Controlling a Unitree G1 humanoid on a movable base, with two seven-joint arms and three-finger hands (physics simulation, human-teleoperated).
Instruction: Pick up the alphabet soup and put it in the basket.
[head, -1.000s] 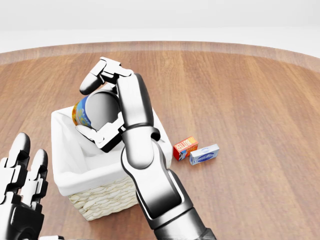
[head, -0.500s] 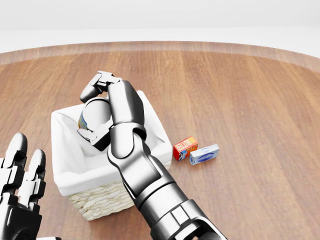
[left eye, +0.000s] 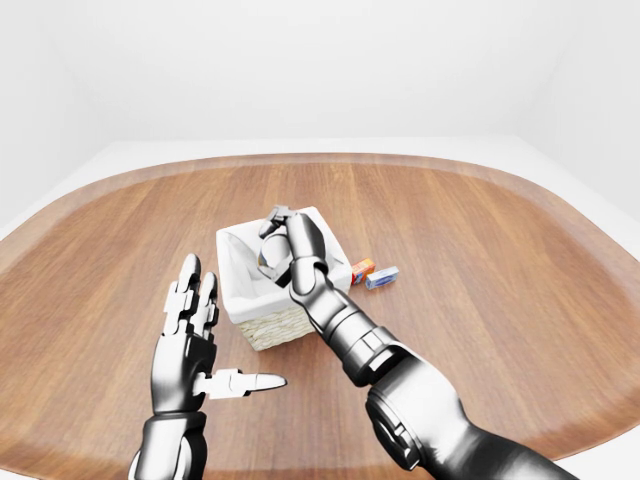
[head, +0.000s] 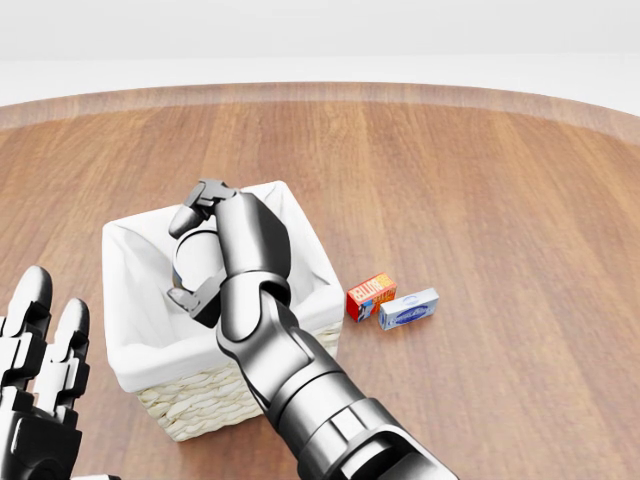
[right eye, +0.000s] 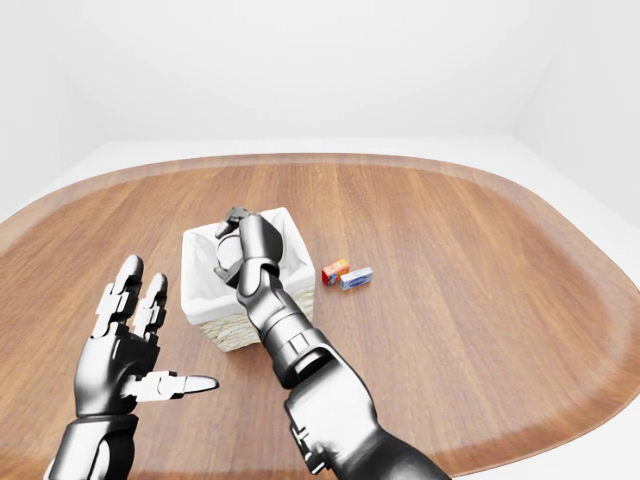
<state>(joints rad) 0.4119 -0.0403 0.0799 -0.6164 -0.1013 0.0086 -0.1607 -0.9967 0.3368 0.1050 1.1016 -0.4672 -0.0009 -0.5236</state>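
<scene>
- My right hand (head: 200, 250) is down inside the basket (head: 130, 350), fingers wrapped round the alphabet soup (head: 198, 262); its label is hidden from me.
- My left hand (left eye: 190, 340) hovers spread wide, left of the basket, holding nothing.
- Right of the basket, on the wooden table (head: 500, 200), an orange-red box (head: 370, 296) touches a white-blue box (head: 408, 308); I can't read their print.

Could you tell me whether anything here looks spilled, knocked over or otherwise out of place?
Nothing stands out. The basket sits upright, the right hand holds the alphabet soup inside it, and two small boxes lie beside it.
</scene>
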